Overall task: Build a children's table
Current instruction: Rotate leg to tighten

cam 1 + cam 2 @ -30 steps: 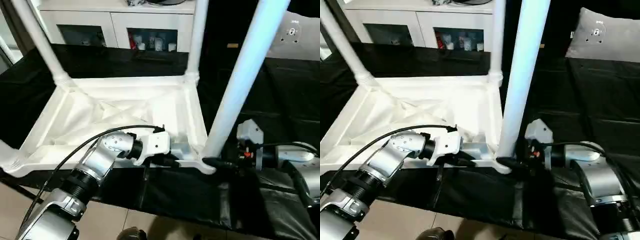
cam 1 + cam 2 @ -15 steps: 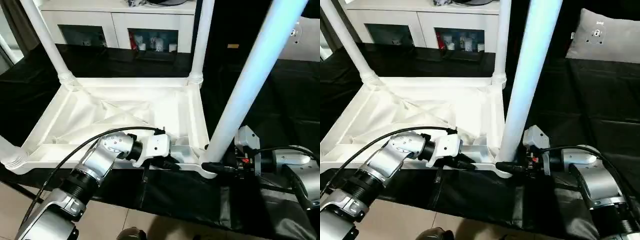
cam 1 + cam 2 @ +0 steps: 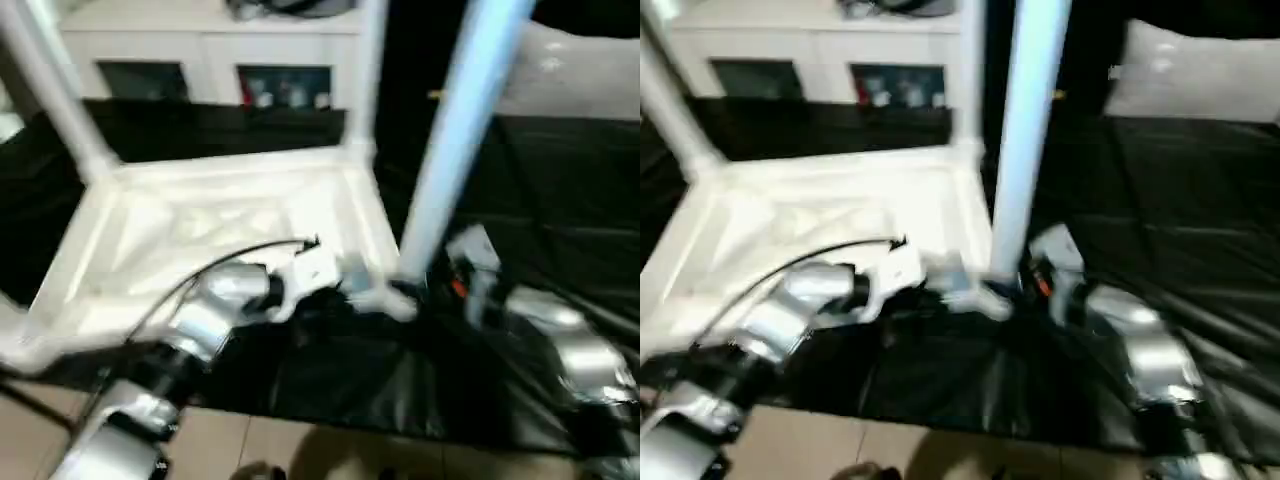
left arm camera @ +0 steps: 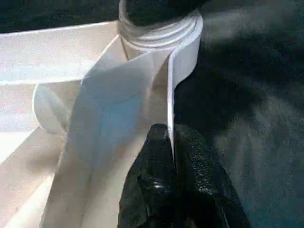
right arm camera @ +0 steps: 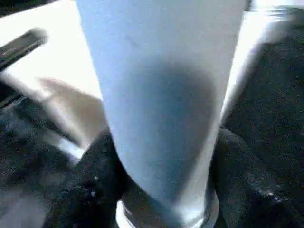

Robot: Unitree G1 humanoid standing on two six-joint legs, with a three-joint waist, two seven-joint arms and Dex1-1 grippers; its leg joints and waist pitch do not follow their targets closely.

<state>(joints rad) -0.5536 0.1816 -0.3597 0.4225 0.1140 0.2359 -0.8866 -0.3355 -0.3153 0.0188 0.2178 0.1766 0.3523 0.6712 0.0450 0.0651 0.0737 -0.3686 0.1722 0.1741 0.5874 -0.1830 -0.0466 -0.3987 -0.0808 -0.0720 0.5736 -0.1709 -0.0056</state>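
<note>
- worktable (image 3: 560, 190): black cover, carries everything; white cabinet (image 3: 200, 50) behind it
- table (image 3: 150, 260): white, upside down on the worktable, ribbed underside facing up, legs pointing up
- near-right leg (image 3: 455, 140): stands in the corner socket (image 4: 159, 28) nearest the right arm, rises out of the top of the head views
- far-right leg (image 3: 365, 70) and far-left leg (image 3: 55, 95): both seated in their back corners, upright; head views are motion-blurred, finer detail not readable
- left arm (image 3: 190, 330): silver, reaches from the lower left across the table's near rim, black cable looping over it
- right arm (image 3: 560, 345): silver, comes in from the right, level with the base of the near-right leg
- left gripper (image 4: 172, 142): clamped together on the thin upright rim wall (image 4: 170, 85) of the table, one black finger on each face, just short of the near-right socket
- right gripper (image 5: 161, 190): fingers (image 5: 95, 185) set either side of the near-right leg just above its socket, black pads close against the tube on both sides; looks clamped on the leg, but blur hides the contact, so firm grip can't be confirmed
- grey pad (image 3: 1200, 75): lies on the worktable at the far right, well apart from the table
</note>
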